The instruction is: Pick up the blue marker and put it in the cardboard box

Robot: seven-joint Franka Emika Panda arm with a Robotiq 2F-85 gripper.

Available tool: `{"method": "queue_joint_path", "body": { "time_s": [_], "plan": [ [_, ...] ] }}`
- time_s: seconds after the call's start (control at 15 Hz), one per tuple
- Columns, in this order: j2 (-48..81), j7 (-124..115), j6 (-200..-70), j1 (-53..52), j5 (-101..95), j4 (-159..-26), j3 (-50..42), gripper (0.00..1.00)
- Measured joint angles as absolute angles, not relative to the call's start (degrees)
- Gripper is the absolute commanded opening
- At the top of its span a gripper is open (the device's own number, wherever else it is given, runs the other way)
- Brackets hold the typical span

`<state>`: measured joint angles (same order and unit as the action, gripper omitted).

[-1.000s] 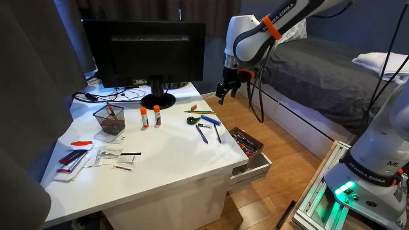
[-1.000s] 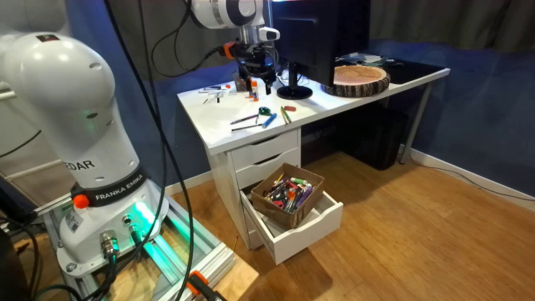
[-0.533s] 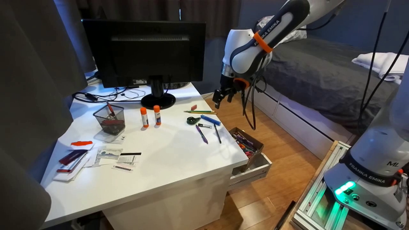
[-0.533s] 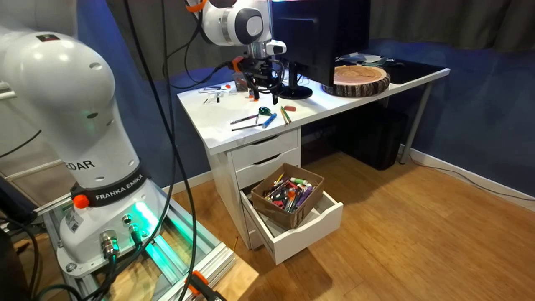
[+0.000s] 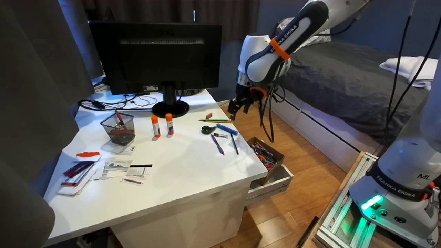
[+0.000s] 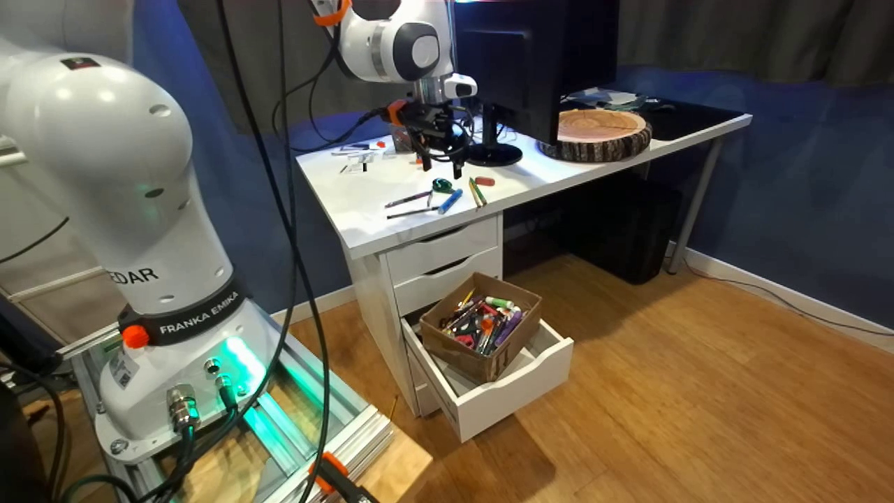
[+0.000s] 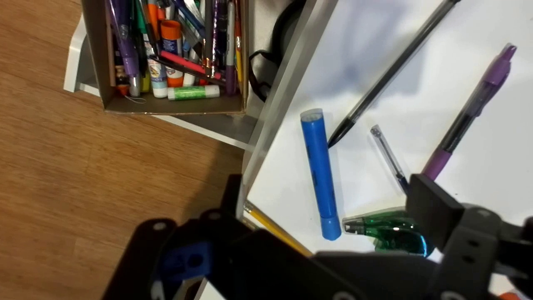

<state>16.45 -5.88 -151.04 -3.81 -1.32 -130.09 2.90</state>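
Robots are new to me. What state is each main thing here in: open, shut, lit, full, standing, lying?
Tool: open, holding nothing
Blue marker: lying on the desk
Cardboard box: open-topped, well filled
Lower drawer: pulled open
Two upper drawers: shut
Purple pen: lying flat
Glue sticks: upright, capped
Mesh cup: upright, holding things
Monitor: on or off, cannot tell
Base light: glowing green

Blue marker (image 6: 450,202) on white desk (image 6: 360,206), tool (image 6: 442,170) gaping above, cardboard box (image 6: 454,351) in pulled-out drawer (image 6: 517,395)

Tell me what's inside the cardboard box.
The cardboard box holds a jumble of pens and markers, including a thick purple marker, a pink stick and a green-labelled tube. They hide most of its bottom, so anything underneath cannot be seen.
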Motion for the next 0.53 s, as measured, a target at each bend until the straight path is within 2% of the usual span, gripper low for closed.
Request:
{"method": "queue_joint_path", "body": {
  "time_s": [0.53],
  "plan": [
    [26.9, -5.8, -157.7, -5.0, -1.3, -125.7, 3.6, 0.99]
  ]
}}
